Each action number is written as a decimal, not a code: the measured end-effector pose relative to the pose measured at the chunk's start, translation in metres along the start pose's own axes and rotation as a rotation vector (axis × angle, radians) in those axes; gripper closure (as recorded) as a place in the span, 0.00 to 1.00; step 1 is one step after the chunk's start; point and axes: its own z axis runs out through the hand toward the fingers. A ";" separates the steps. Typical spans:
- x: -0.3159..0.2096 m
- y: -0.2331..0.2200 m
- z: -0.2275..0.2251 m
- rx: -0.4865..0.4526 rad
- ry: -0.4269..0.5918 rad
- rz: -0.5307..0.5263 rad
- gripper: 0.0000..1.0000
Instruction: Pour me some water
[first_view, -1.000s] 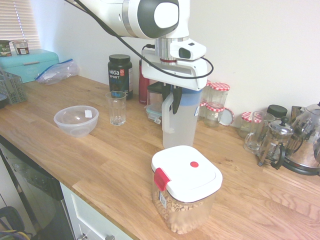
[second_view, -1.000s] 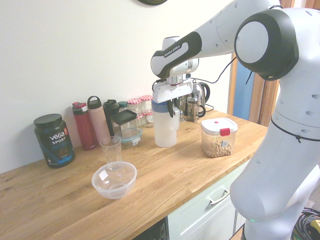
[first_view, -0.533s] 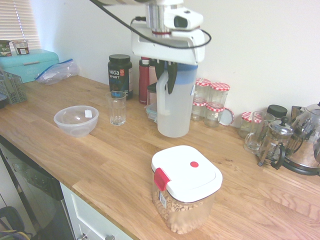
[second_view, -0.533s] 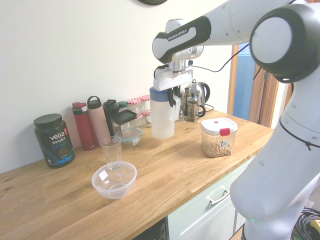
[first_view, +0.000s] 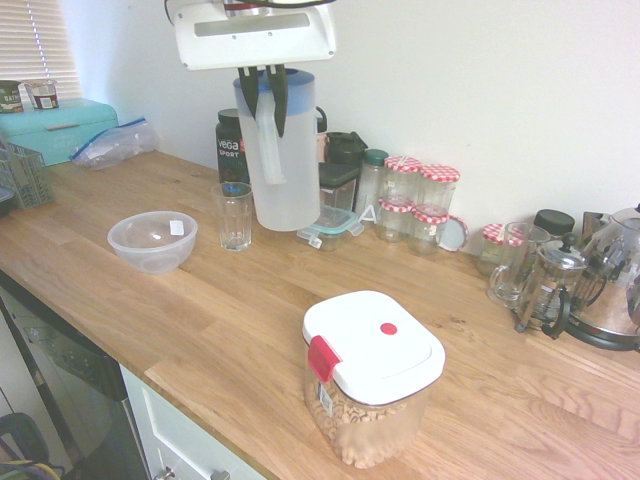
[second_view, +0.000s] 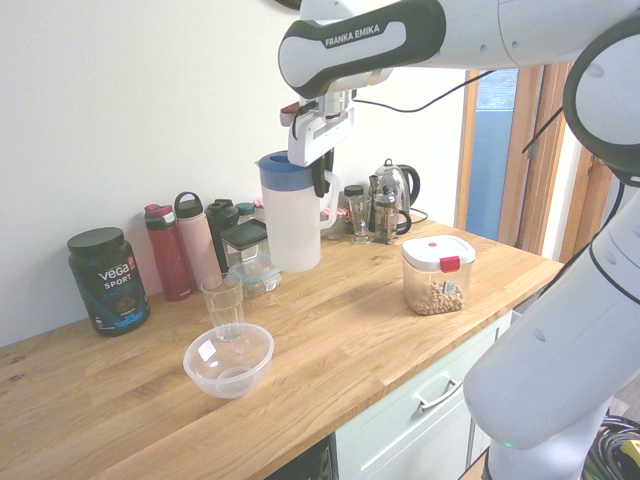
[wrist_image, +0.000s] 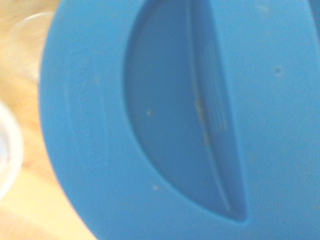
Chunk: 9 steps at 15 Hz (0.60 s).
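— Well, clamped on the jug's (first_view: 277, 160) handle, near the top, just under the blue lid (second_view: 281, 168); gripper (first_view: 266, 100) pointing nearly straight down, jaws pressed together on the white strap of the handle.

— And hanging where?

— Clear of the counter (first_view: 240, 330), up in the air, upright or close to it, just beside the glass (first_view: 234, 215) and a little behind it. Glass standing empty between jug and bowl (first_view: 152, 240).

— Heavy?

— Hard to call. Frosted plastic, so no water line readable from either side; probably some weight low down, pulling against a hold set high and off-centre. Likely to swing or twist in the grip if tipped fast. Stiff walls, though — no crushing. Smooth handle, possibly slippery.

— Lid on?

— Yes, filling the wrist view almost entirely, with a half-moon recess in it. Whether open for pouring: cannot tell.

— Glass?

— Thin, clear, light, easy to knock over and breakable. Best kept untouched by the jug's base; spout over the rim, slow tilt.

— Other containers?

— Bowl empty but for a sticker. Box (first_view: 372, 375) with white lid and red latch, holding something tan and lumpy. Dark tub (first_view: 240, 148), bottles (second_view: 170, 250) and red-lidded jars (first_view: 425, 205) along the wall — contents not visible. None in the pouring path.
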 end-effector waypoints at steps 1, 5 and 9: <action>-0.004 -0.010 -0.003 -0.007 -0.006 -0.061 1.00; -0.018 -0.047 -0.012 -0.089 -0.002 -0.281 1.00; -0.022 -0.074 0.010 -0.217 -0.035 -0.382 1.00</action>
